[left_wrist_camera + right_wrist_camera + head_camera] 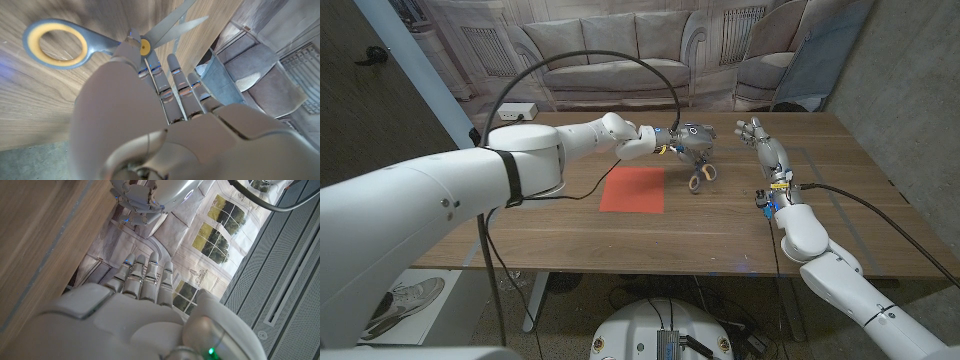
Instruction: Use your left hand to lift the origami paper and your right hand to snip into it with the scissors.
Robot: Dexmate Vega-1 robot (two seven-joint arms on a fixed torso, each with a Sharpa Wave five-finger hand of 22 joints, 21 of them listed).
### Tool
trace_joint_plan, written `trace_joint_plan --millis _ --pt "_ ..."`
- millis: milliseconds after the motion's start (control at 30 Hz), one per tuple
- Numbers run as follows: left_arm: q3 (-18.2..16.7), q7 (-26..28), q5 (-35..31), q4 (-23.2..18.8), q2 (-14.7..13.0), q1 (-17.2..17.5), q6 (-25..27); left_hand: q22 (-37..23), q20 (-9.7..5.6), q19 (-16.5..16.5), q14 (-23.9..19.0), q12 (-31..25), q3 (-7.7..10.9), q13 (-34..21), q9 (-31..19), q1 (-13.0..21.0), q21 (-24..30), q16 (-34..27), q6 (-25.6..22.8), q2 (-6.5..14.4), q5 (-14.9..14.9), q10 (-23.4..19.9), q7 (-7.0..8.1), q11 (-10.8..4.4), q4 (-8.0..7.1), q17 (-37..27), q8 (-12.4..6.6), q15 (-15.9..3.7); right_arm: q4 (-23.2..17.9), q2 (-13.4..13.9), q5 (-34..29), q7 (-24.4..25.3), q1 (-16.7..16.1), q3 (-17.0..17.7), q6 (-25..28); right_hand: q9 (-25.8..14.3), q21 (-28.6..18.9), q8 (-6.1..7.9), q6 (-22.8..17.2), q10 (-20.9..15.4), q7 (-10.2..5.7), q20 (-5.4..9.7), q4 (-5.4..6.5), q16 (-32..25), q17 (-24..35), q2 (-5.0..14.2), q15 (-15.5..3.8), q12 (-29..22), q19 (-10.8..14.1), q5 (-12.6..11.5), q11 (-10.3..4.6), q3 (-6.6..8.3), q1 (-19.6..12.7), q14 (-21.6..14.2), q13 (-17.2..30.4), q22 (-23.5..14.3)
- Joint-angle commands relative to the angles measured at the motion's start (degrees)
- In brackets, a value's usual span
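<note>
A red square of origami paper (632, 189) lies flat on the wooden table (860, 230), near the middle. Just to its right, my left hand (688, 140) holds the scissors (701, 177), whose grey-and-yellow loops hang down from the hand toward the tabletop. In the left wrist view my left hand (150, 115) has its fingers laid over the scissors (102, 46) at the yellow pivot, with the blades parted beyond it. My right hand (767, 152) stands farther right, fingers straight and apart, holding nothing. The right wrist view shows my right hand (145, 305) from behind, fingers extended.
A white power strip (512, 113) lies at the table's back left corner. A black cable (610, 58) arcs over the table to my left wrist. A printed sofa backdrop hangs behind the table. Bare wood stretches in front of the paper and at the right.
</note>
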State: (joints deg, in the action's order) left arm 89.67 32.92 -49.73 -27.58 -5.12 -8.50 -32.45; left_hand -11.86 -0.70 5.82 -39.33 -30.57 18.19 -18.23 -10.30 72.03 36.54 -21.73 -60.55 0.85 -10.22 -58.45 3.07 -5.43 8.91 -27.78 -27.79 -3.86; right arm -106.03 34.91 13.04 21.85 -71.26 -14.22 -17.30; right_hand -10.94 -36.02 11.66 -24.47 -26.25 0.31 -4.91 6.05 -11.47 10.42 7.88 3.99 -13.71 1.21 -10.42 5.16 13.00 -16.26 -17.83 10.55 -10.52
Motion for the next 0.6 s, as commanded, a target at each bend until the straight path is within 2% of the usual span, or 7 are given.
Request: trace_joint_plan --millis 33,100,233,267,333,467,600 --pt "-5.6 -6.3 3.3 -6.7 -4.3 2.5 4.4 -0.1 0.37 0.0 -0.6 -0.2 0.55 -3.3 -0.1 1.6 0.5 0.2 -7.2 1.6 -0.3 -7.3 0.96 -5.65 -0.17 -0.2 0.18 -9.96 -3.1 0.5 -2.4 2.4 -1.7 0.6 3.7 -0.1 0.2 -0.09 -0.1 -0.1 0.08 -0.26 -0.70 0.3 0.0 -0.66 -0.06 0.2 0.2 -0.2 -0.38 0.20 -0.6 -0.4 0.3 -0.3" --pt "-6.7 -6.5 3.5 -8.2 -5.2 3.1 5.2 -0.1 0.38 0.0 -0.6 -0.3 0.56 -3.4 -0.1 1.7 0.5 0.2 -7.3 1.6 -0.3 -7.4 0.91 -5.63 -0.17 -0.2 0.26 -9.96 -4.2 0.6 -3.3 3.4 -2.1 0.7 5.5 -0.1 0.3 -0.08 0.0 -0.2 0.08 -0.31 -1.22 0.3 -0.1 -0.80 -0.19 0.2 0.3 -0.2 -0.62 0.41 -1.1 -0.5 0.3 -0.3" --pt "-9.2 -8.6 5.7 -8.0 -5.1 3.8 4.8 -0.1 0.37 0.0 -0.8 -0.2 0.58 -3.5 -0.2 1.7 0.6 0.3 -7.4 1.7 -0.4 -7.3 0.68 -5.59 -0.17 -0.3 0.49 -9.96 -6.1 0.5 -4.4 5.2 -2.7 0.8 8.6 -0.1 0.6 0.00 0.0 -0.4 -0.12 -0.29 -2.88 0.3 -0.2 -1.12 -0.54 0.3 0.3 -0.2 -0.89 1.14 -3.1 -0.6 0.2 -0.2" --pt "-10.0 -9.2 6.7 -7.6 -4.9 4.0 4.7 -0.1 0.40 0.0 -0.8 -0.2 0.58 -3.5 -0.2 1.8 0.6 0.3 -7.4 1.7 -0.4 -7.4 0.60 -5.58 -0.17 -0.3 0.53 -9.96 -6.4 0.5 -5.1 5.7 -2.8 0.8 9.3 -0.1 0.8 0.06 -0.1 -0.4 -0.15 -0.33 -4.26 0.4 -0.2 -1.26 -0.58 0.3 0.5 -0.3 -1.21 1.79 -4.7 -0.7 0.2 -0.2" --pt "-11.3 -11.2 8.8 -5.8 -3.9 4.1 3.9 -0.1 0.35 0.0 -0.9 -0.2 0.59 -3.5 -0.2 1.8 0.7 0.3 -7.5 1.7 -0.4 -7.4 0.62 -5.57 -0.16 -0.3 0.59 -9.96 -8.0 1.0 -6.0 6.5 -3.3 0.9 12.0 -0.1 0.9 0.08 -0.1 -0.5 -0.25 -0.26 -5.40 0.4 -0.3 -1.33 -0.61 0.3 0.8 -0.3 -1.74 2.34 -6.0 -0.8 0.2 -0.2" --pt "-13.4 -12.5 11.8 -3.6 -2.8 4.7 3.3 -0.1 0.49 0.1 -1.0 -0.2 0.60 -3.6 -0.2 1.9 0.8 0.4 -7.4 1.6 -0.5 -7.4 0.44 -5.54 -0.14 -0.4 0.85 -9.96 -10.6 1.1 -7.9 8.8 -4.1 0.8 17.1 -0.1 1.0 0.19 -0.5 -0.7 -0.56 0.09 -7.06 0.4 -0.3 -1.11 -0.92 0.4 1.1 -0.5 -2.28 3.30 -8.1 -1.0 0.2 -0.2" --pt "-15.6 -16.6 16.0 -1.4 -1.6 4.9 2.4 -0.2 0.56 0.0 -1.1 -0.2 0.62 -3.7 -0.2 1.9 0.8 0.5 -7.4 1.6 -0.5 -7.5 0.38 -5.53 -0.13 -0.4 1.04 -9.96 -13.1 1.4 -9.7 10.6 -4.6 0.6 22.3 -0.1 1.1 0.22 -0.8 -0.8 -0.96 0.16 -8.28 0.5 -0.3 -1.01 -1.37 0.4 1.4 -0.6 -2.87 3.97 -9.5 -1.2 0.2 -0.2"
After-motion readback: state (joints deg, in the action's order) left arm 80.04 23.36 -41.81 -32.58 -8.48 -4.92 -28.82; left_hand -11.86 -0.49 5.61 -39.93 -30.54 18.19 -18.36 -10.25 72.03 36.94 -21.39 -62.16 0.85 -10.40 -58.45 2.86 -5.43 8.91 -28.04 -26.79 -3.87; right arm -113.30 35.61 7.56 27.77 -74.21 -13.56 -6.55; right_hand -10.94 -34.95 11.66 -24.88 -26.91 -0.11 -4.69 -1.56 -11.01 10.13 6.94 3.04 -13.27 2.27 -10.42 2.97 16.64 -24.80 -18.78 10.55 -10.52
